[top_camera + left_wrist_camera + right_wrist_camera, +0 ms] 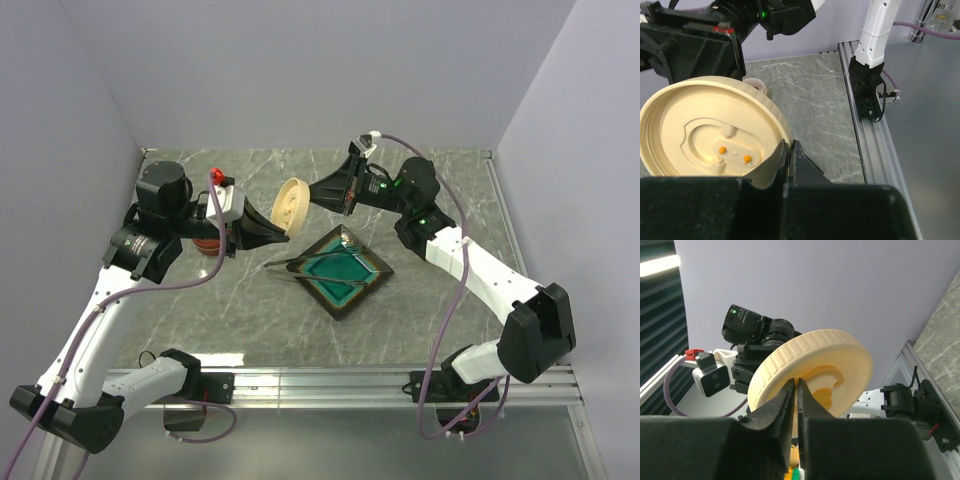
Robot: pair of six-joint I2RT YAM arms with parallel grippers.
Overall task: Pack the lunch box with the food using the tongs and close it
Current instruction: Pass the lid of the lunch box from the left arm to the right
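A round cream lid [293,204] of the lunch box hangs tilted on edge in the air between both arms. My left gripper [287,231] is shut on its lower rim, and its inner face [705,135] with two small orange spots takes up the left part of the left wrist view. My right gripper [314,197] pinches the opposite rim, its fingers [789,390] closed on the ribbed edge of the lid [810,360]. The grey metal tongs [310,260] lie across the teal square dish [365,293] below. A small white cup [756,85] shows a bit of red food past the lid.
A reddish-brown round container [208,247] sits partly hidden under the left arm. Grey walls close the table on three sides. A metal rail [330,380] runs along the near edge.
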